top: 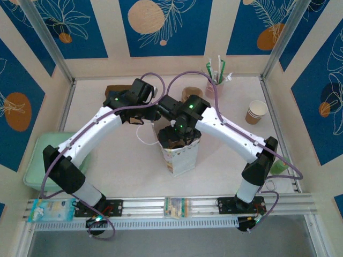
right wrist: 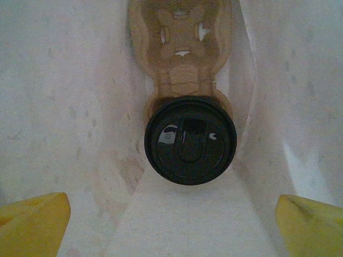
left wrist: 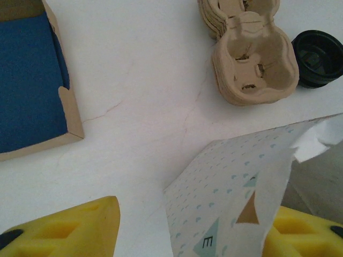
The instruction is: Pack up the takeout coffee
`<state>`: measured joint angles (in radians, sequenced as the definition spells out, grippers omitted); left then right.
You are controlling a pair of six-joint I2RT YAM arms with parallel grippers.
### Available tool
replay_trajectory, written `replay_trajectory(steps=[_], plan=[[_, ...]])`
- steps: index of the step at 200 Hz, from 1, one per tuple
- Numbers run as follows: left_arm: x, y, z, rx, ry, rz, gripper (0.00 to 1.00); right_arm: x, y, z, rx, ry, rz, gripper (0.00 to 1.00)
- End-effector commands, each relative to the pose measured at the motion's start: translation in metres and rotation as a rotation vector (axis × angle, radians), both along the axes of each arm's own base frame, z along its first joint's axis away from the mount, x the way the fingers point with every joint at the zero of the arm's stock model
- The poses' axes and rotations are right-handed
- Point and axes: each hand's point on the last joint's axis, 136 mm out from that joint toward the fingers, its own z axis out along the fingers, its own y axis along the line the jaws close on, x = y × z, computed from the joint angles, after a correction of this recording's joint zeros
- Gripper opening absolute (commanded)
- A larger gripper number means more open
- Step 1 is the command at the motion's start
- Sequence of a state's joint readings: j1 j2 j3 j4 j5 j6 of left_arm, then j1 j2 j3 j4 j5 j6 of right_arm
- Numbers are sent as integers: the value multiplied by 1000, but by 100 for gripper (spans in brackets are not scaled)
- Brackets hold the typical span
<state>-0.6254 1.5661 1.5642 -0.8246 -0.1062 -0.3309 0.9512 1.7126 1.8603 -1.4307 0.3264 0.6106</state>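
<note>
The takeout coffee (right wrist: 190, 144), a cup under a round black lid, stands deep inside the white paper bag (top: 182, 158), seated in one cell of a brown pulp carrier (right wrist: 182, 32). My right gripper (right wrist: 171, 230) hangs open inside the bag's mouth (top: 179, 134), its yellow fingers (right wrist: 32, 225) far apart and touching nothing. My left gripper (left wrist: 182, 235) is at the bag's upper left rim (top: 146, 116). Its jaws are apart, and the bag's patterned wall (left wrist: 236, 182) rises between them, close to the right finger (left wrist: 305, 235).
A stack of pulp carriers (left wrist: 254, 59) and a loose black lid (left wrist: 320, 58) lie behind the bag. A cardboard box with a blue inside (left wrist: 27, 80) sits at the left. Lidless paper cups (top: 256, 112) and a cup of straws (top: 217, 75) stand at the back right. A green tray (top: 37, 160) lies at the left edge.
</note>
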Motion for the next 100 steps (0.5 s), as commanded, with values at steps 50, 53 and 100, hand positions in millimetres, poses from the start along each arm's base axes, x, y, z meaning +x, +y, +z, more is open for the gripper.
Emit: replay_trajectory(steps=[50,53,100], plan=[[-4,6,24,-25,-47,3,66,-6,-5,29,47,-44,13,99],[-4,6,24,-27,-47,3,67,-7,-4,29,51,-45,16,99],[-8,5,34,-56,-57,-3,74,-8,-1,43,103,-76,46,99]])
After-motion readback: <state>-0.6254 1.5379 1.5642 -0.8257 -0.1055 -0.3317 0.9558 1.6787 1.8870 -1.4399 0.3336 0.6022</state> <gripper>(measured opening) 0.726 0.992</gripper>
